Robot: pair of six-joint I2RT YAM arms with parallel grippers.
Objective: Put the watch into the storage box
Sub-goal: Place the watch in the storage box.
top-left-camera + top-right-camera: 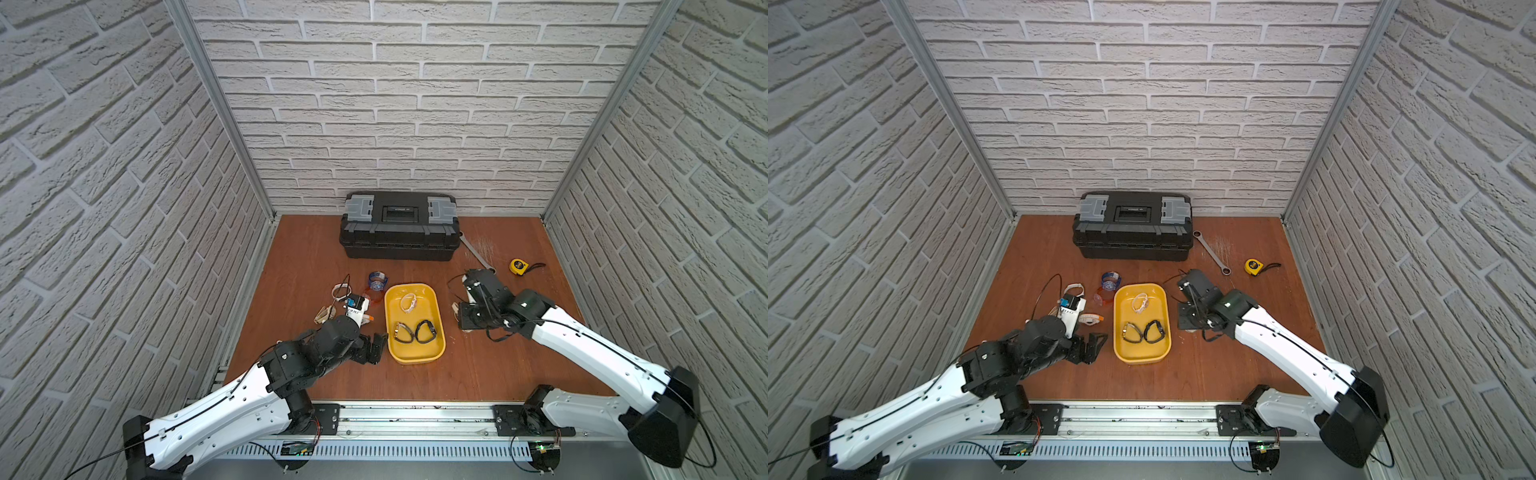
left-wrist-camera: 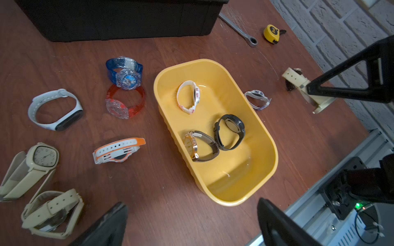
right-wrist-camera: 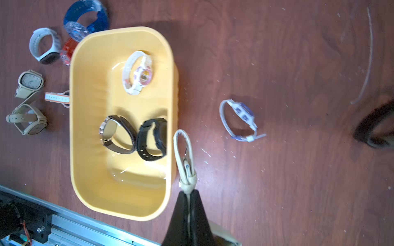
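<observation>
Step in hand: a cream watch (image 3: pixel 187 170) has been grasped for transfer; by judgement, the carry into the storage box (image 3: pixel 89 127) is not yet done.
Right jaws: pressed together on the cream watch's strap, as shown in the right wrist view.
Left jaws: held wide apart with nothing between them, near the box's opposite long wall.
Watch position: just outside the box, beside its long wall; whether its case is clear of the bench (image 3: pixel 298 64) cannot be told.
Box contents: a white watch (image 3: pixel 145 72), a brown-strapped watch (image 3: pixel 107 130) and a black watch (image 3: pixel 142 140) are lying inside; the floor at one end is bare.
Next move: a lift above the rim is called for, then a short sideways carry over the wall and a release over the bare floor.
Risk: the dangling loop could be caught on the rim.
</observation>
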